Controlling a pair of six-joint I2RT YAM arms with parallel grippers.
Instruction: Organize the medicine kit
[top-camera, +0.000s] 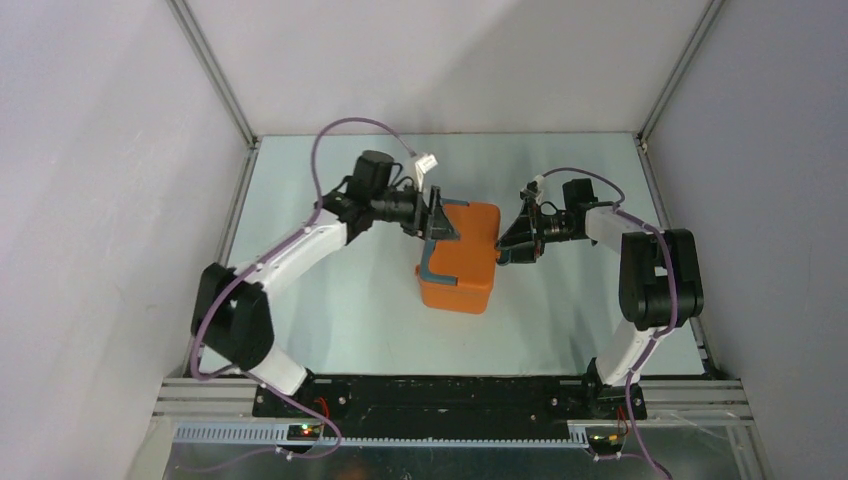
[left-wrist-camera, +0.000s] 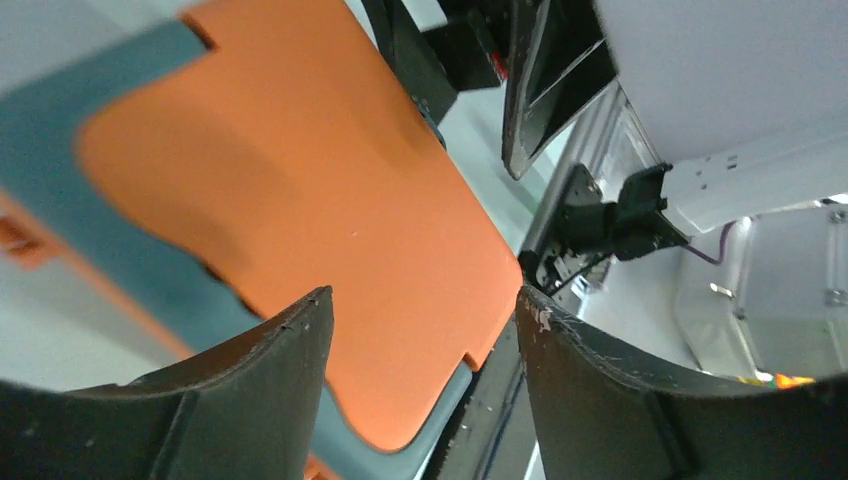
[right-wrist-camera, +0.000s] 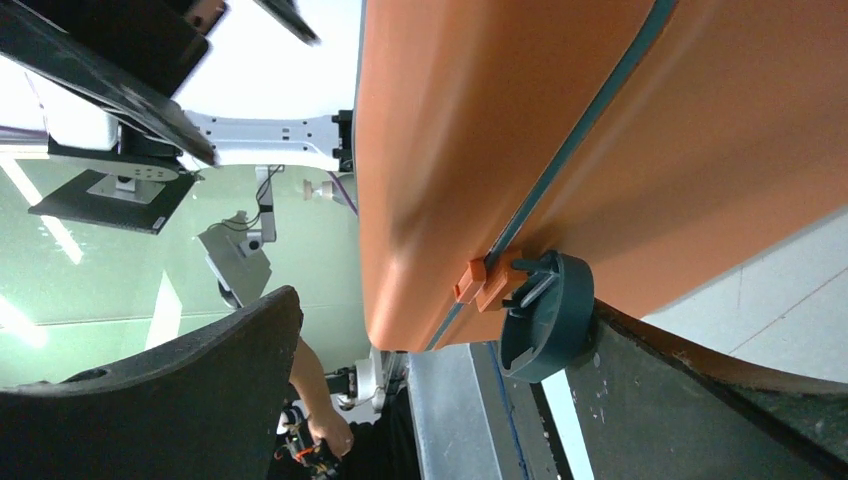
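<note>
The medicine kit (top-camera: 462, 258), lid closed, rests near the centre of the table (top-camera: 350, 320), with bare surface on every side. The left gripper (top-camera: 437, 215) stands over the kit's far-left top edge; in the left wrist view its fingers (left-wrist-camera: 250, 390) are spread above the orange lid, and whether they touch it cannot be told. The right gripper (top-camera: 513, 247) meets the kit's right side, jaws wide apart (one finger (right-wrist-camera: 700, 390) against a teal round fitting (right-wrist-camera: 545, 315)), clasping nothing.
</note>
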